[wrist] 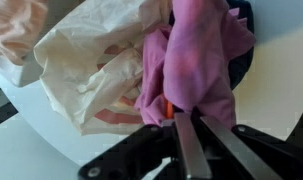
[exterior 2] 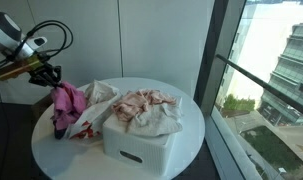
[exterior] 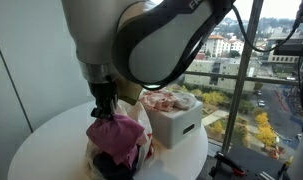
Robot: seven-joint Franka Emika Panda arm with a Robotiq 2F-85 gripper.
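In the wrist view the claw [wrist: 186, 120] is clenched on a bunched magenta cloth [wrist: 196, 55], with a dark garment [wrist: 241, 15] touching the cloth at one o'clock. In an exterior view the cloth hangs from the claw over the nine o'clock side of the round white counter [exterior 2: 51, 150]. A crumpled cream bag [wrist: 86, 70] lies against the cloth at nine o'clock in the wrist view. Farther off, at four o'clock of the cloth in an exterior view, a white bin [exterior 2: 141, 148] stands on the counter, heaped with pale pink-and-white laundry [exterior 2: 146, 108], and the window [exterior 2: 261, 70] is beyond it at three o'clock.
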